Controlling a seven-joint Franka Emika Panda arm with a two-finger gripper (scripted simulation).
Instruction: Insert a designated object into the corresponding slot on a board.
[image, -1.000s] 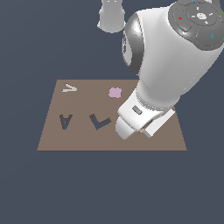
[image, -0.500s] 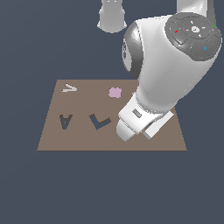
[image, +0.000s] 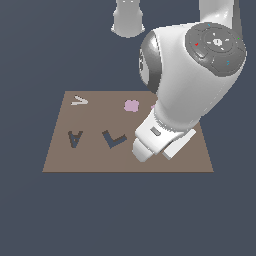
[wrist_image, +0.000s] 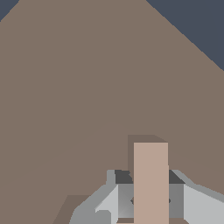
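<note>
In the wrist view my gripper (wrist_image: 151, 202) is shut on the light-tan L-shaped piece (wrist_image: 151, 179). One arm of the piece sticks out from between the fingers (wrist_image: 124, 199) just over the brown board (wrist_image: 87, 87) and casts a shadow on it. In the exterior view the arm's wrist (image: 160, 137) hides the gripper and the piece over the right part of the board (image: 62, 161). The dark L-shaped slot (image: 114, 139) lies just to the exterior view's left of the wrist.
A dark A-shaped cutout (image: 75, 138) lies to the exterior view's left of the slot. A small white V-shaped piece (image: 79, 101) sits at the board's far left corner. A pink block (image: 132, 105) sits at the far edge, and another is partly hidden by the arm.
The arm's upper joint has come lower and shifted slightly to the exterior view's left. The hand has stayed over the right part of the board, barely moving.
</note>
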